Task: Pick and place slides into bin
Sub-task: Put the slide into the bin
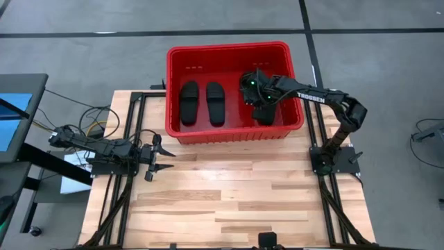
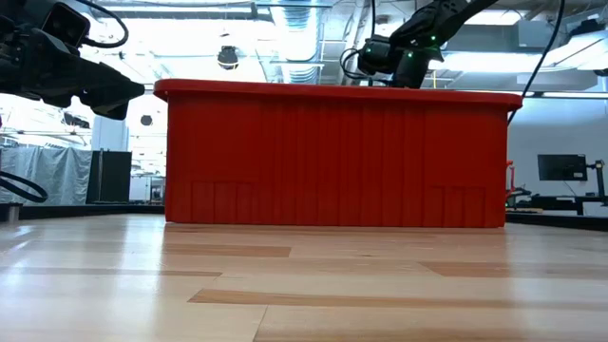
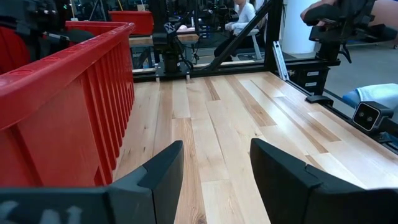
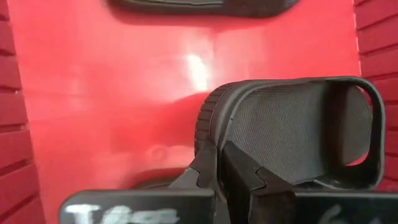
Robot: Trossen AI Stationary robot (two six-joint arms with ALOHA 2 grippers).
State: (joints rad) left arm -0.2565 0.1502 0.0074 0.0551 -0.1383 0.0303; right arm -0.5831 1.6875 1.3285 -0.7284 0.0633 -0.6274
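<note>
The red bin (image 1: 175, 90) stands at the table's far middle. Two black slides (image 1: 189, 103) (image 1: 216, 103) lie side by side on the left part of its floor. My right gripper (image 1: 259, 103) reaches down into the bin's right part and is shut on a third slide (image 4: 292, 130), whose mesh-lined strap opening faces the wrist camera. One of the lying slides (image 4: 205, 5) also shows beyond it in the right wrist view. My left gripper (image 1: 158, 156) waits open and level above the table's left side, close to the bin's near wall (image 3: 68, 93). My right gripper pinches the ribbed edge of the slide's strap (image 4: 210, 134) between its two shut fingers (image 4: 249, 177). The fingers come from above, slanting down into the bin. The slide hangs below them over the bin's floor; whether its lower end touches the floor cannot be told.
Bare wooden tabletop (image 1: 236, 201) spreads from the bin to the near edge. The black frames of the arm bases (image 1: 333, 163) stand at both sides. Cables (image 1: 94, 121) lie beyond the table's left edge. A person (image 3: 245, 15) sits in the room beyond the table.
</note>
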